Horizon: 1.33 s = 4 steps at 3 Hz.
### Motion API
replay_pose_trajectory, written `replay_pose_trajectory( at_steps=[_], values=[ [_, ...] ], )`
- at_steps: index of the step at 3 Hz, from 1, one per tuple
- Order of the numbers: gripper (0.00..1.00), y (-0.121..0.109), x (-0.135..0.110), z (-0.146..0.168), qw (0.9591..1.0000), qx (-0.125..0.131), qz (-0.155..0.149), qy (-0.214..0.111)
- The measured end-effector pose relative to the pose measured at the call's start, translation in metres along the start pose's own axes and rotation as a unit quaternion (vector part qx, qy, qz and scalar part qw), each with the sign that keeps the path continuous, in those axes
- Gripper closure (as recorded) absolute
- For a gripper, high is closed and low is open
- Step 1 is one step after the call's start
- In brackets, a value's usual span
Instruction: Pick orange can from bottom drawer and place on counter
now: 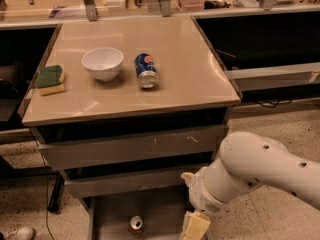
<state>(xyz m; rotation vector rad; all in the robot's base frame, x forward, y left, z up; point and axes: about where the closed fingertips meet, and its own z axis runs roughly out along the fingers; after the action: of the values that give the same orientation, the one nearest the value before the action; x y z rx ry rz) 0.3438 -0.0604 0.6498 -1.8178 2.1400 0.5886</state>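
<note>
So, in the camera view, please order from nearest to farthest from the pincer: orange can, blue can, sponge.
The pincer hangs low at the right side of the bottom drawer.
1. orange can, just left, in that drawer.
2. blue can, middle of the counter.
3. sponge, counter's left edge.

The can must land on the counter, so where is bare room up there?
The counter is bare from the blue can to its right edge. The left is crowded: sponge, white bowl, blue can. The gripper hangs low, right of the orange can in the bottom drawer.
</note>
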Motion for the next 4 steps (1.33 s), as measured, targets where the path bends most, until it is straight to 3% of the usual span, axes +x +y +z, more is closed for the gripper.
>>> replay_pose_trajectory(
  at_steps=[1, 3, 4],
  values=[
    [0.0, 0.004, 0.009, 0.044, 0.9995, -0.024, 0.018, -0.013],
    [0.0, 0.0, 0.034, 0.188, 0.9946, -0.075, 0.065, -0.029],
    [0.0, 0.005, 0.035, 0.2, 0.9933, -0.085, 0.07, -0.033]
  ],
)
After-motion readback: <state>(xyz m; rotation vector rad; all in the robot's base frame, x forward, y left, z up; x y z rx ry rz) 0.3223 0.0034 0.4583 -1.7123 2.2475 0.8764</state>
